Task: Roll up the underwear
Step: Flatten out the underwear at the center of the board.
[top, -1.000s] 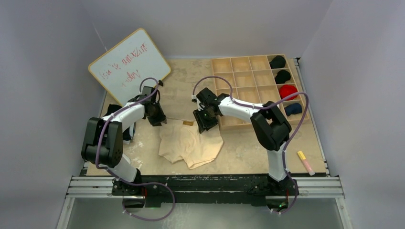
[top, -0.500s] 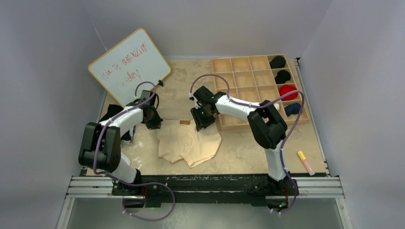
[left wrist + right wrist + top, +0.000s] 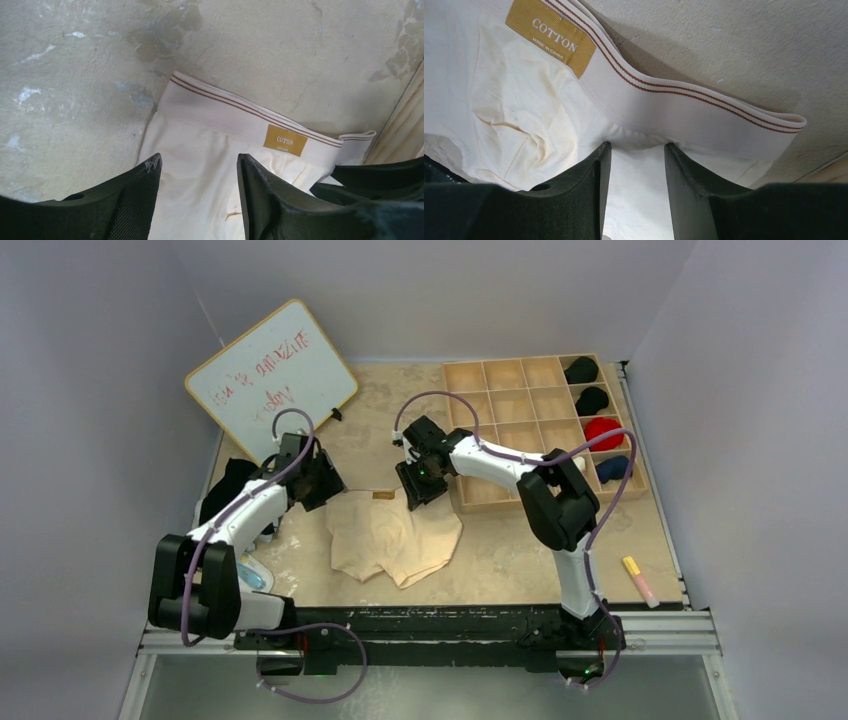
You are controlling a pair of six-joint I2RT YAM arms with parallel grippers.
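1. The underwear (image 3: 395,538), cream with a white waistband, lies flat mid-table, its waistband on the far side.
2. The table (image 3: 520,550) is a scuffed, stained beige board with plain pale walls around it.
3. The left gripper (image 3: 197,165) hangs over the waistband's left part with its jaws wide apart, gripping nothing, bare cloth showing between them.
4. The right gripper (image 3: 636,150) sits low at the waistband's right end. Its jaws are parted too, and the cloth runs between them unpinched.
5. A gold label (image 3: 550,37) on the waistband reads "COTTON", with "MADE IN CHINA" beneath.
6. A wooden tray (image 3: 505,405) stands just right of the underwear; its right-hand column holds dark rolls and a red roll (image 3: 603,431).
7. A whiteboard (image 3: 271,377) leans at the far left; I can't read its red scrawl.
8. A marker (image 3: 638,580) lies near the right front corner.
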